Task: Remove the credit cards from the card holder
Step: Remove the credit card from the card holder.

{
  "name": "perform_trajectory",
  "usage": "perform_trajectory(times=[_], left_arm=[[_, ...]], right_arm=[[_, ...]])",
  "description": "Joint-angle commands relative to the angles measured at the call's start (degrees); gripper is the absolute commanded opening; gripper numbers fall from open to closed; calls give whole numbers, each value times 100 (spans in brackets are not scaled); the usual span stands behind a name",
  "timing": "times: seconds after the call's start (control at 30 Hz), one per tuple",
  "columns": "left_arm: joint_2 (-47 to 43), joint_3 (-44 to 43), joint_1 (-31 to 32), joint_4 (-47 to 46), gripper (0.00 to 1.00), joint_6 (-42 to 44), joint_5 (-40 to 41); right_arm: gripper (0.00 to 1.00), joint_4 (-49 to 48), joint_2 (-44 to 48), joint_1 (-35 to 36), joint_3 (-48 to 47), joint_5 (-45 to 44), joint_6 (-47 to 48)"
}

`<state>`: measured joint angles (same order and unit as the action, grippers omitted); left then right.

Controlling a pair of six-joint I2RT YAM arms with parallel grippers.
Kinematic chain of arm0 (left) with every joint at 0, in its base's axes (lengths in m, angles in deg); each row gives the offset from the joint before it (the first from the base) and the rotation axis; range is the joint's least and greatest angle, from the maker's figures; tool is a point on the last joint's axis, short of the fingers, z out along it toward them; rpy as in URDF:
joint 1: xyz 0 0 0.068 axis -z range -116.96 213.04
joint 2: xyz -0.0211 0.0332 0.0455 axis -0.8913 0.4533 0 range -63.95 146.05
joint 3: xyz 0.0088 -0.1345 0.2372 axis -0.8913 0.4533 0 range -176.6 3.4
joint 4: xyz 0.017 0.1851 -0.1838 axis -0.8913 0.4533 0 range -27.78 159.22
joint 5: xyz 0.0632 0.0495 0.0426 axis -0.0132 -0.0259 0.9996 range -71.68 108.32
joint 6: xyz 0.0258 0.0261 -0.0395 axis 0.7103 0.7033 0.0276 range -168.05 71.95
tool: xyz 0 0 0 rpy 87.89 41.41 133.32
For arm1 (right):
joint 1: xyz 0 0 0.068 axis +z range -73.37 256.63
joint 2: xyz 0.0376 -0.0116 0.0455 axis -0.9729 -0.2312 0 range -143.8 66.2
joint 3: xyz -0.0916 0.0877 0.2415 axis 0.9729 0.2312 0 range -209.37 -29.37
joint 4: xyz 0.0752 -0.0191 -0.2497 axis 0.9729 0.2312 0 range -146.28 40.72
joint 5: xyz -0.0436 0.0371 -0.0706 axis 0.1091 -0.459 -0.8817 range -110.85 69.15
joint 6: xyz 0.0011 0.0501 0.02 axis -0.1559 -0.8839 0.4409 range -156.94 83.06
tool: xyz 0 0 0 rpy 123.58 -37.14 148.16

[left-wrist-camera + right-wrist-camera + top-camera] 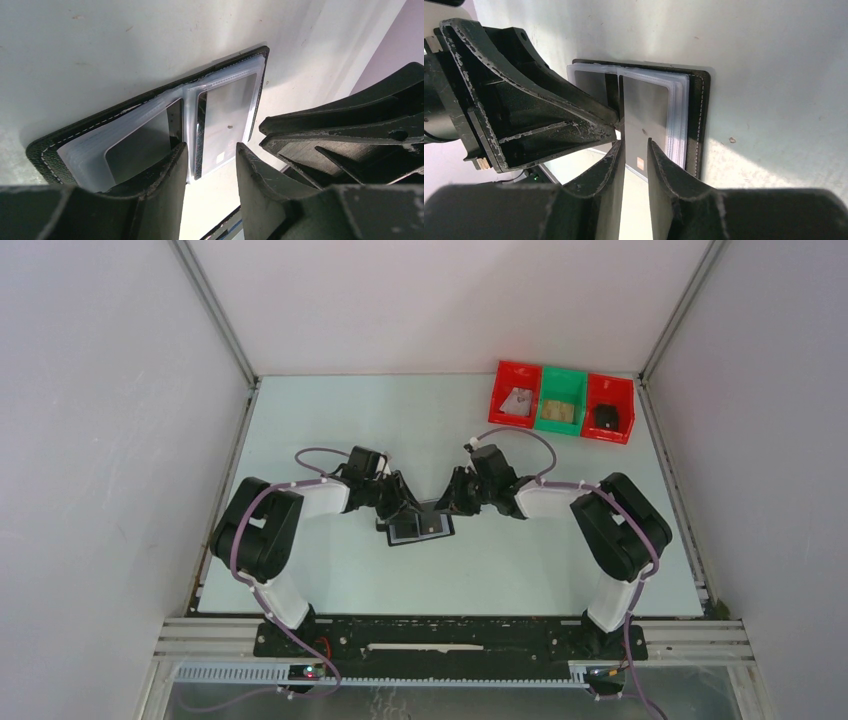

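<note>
On the table (330, 430) the card holder (421, 530) lies open, credit cards (644, 112) inside clear sleeves (85, 150). The left gripper (210, 147) is partly open and the right gripper (635, 142) narrowly parted, neither holding anything. It looks best to pin one leaf with the left while the right pinches a card's edge and slides it out; no writing is legible.

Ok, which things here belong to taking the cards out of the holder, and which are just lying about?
Part of the job:
card holder, open on the table
grey cards in its clear sleeves
left tool and right tool, both at the holder

Lying about:
red bins, far right corner
green bin between them
</note>
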<state>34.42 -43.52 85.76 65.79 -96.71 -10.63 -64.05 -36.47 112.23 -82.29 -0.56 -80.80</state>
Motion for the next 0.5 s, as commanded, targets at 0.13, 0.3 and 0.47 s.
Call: perform_trajectory(times=[0.13,0.3,0.47], left_arm=[[-6,130,30,3,46,32,27],[-2,148,22,1,46,32,33],[-12,147,23,3,46,41,31]], right_arm=[[31,-264,-239,44,-4,125,-82],[31,-150,-172,48,2,-25,-31],[31,-68,-86,50,3,-157,31]])
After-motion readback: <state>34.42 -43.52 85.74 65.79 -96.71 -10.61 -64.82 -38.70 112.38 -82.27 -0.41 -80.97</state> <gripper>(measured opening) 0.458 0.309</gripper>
